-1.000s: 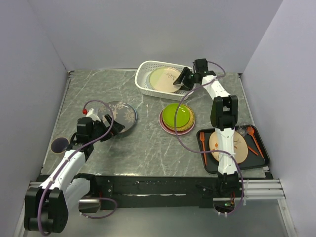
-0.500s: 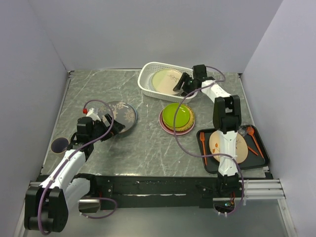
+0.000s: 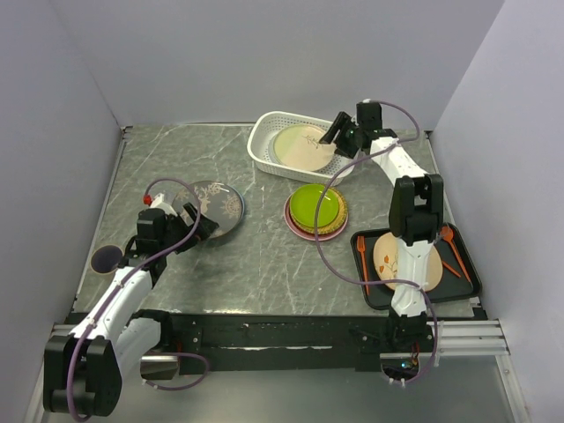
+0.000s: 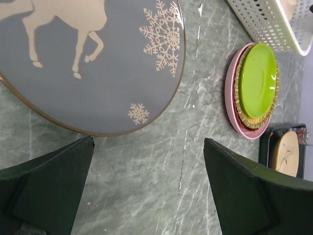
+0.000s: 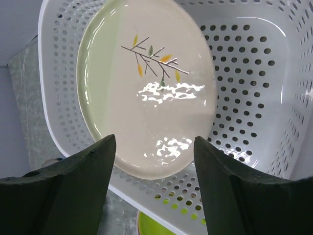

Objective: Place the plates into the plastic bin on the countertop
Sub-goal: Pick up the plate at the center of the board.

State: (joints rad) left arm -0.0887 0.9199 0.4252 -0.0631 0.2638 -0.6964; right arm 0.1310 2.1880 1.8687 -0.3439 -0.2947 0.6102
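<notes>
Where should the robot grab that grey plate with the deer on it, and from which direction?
Probably by its rim, at the edge nearest the left arm's fingers. The deer plate lies flat on the countertop, so only the thin rim offers a hold. Coming in low from that near side, one finger above and one below, looks best.

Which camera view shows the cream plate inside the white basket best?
The right wrist view: the cream plate fills the picture inside the white basket, its twig pattern clear. The top external view shows it small. The left wrist view shows only a basket corner.
</notes>
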